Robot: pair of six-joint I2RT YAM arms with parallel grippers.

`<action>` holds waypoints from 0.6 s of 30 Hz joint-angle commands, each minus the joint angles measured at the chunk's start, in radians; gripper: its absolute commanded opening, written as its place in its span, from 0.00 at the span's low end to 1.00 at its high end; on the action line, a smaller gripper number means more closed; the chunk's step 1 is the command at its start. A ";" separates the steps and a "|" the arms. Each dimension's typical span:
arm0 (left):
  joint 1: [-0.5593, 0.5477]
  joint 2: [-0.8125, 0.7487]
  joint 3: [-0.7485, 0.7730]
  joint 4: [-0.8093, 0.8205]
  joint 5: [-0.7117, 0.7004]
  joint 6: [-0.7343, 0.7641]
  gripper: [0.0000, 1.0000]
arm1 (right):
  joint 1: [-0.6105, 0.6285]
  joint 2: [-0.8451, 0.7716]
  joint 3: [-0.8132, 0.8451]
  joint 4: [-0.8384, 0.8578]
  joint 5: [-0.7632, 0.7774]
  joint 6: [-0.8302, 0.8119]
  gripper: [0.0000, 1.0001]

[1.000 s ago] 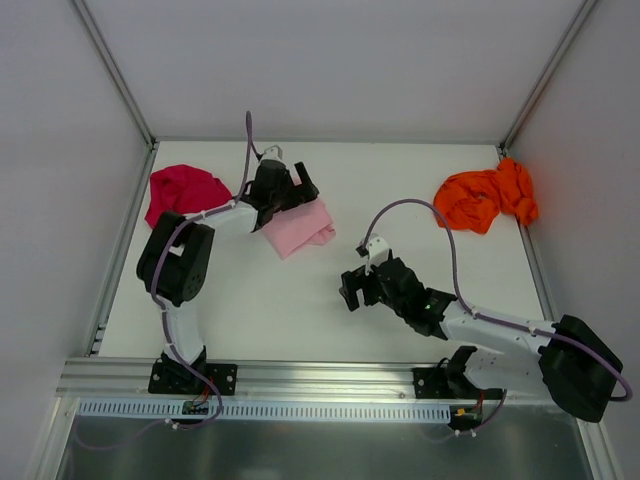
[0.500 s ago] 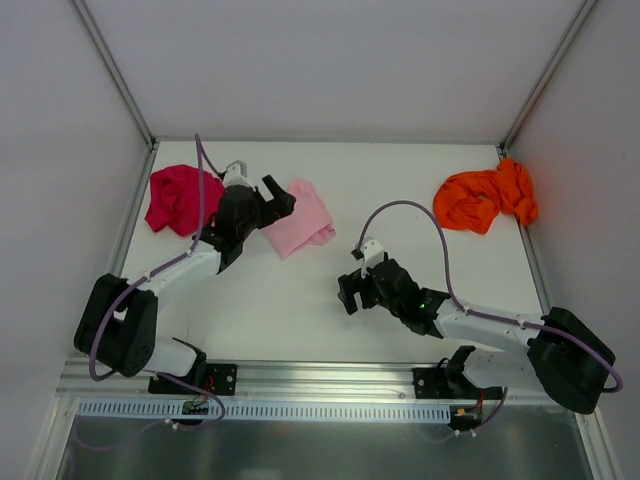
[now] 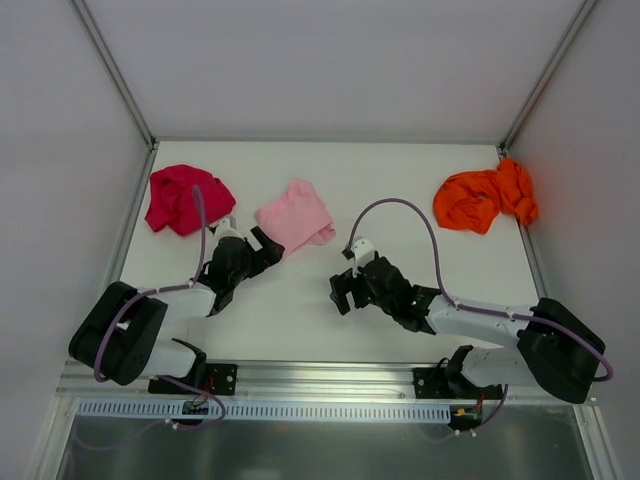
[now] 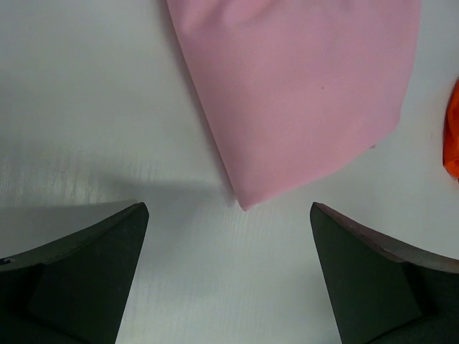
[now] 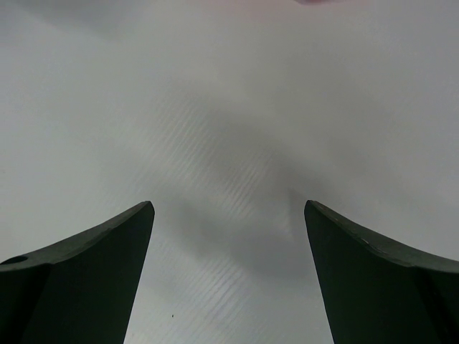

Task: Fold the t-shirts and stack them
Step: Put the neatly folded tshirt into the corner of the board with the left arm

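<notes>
We start with the white table (image 3: 400, 180), which carries all the work and is walled on three sides. On it the two arms reach away from their bases: the left arm (image 3: 150, 315) bends low toward the pink shirt, and the right arm (image 3: 480, 322) stretches along the near edge toward the middle.

Next come the three shirts, all apart, so nothing is stacked yet. The orange shirt (image 3: 485, 200) is bunched in the far right corner against the wall, and the red shirt (image 3: 183, 198) lies crumpled at the far left. We judge both to be waiting for folding. The pink shirt (image 3: 295, 217) lies between them, left of centre. It looks flat and smooth in the left wrist view, narrowing to a corner, so we take it to be folded already and a likely base for the stack.

The left gripper (image 3: 264, 250) sits just on the near side of that pink corner without touching it. Its fingers (image 4: 93, 265) are spread wide and hold nothing, which suits either a release or a fresh approach; we cannot tell which. The right gripper (image 3: 341, 295) hangs over bare table near the centre, its fingers (image 5: 373, 279) also wide and empty, probably kept clear of the cloth.
</notes>
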 commanded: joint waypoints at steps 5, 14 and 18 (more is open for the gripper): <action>0.000 0.138 -0.059 0.326 0.041 -0.031 0.99 | 0.019 0.015 0.071 0.041 0.017 0.002 0.92; 0.014 0.431 -0.044 0.635 0.146 -0.100 0.99 | 0.024 0.018 0.125 -0.021 0.075 -0.013 0.92; 0.030 0.502 -0.045 0.739 0.185 -0.117 0.99 | 0.024 -0.004 0.145 -0.036 0.089 -0.024 0.92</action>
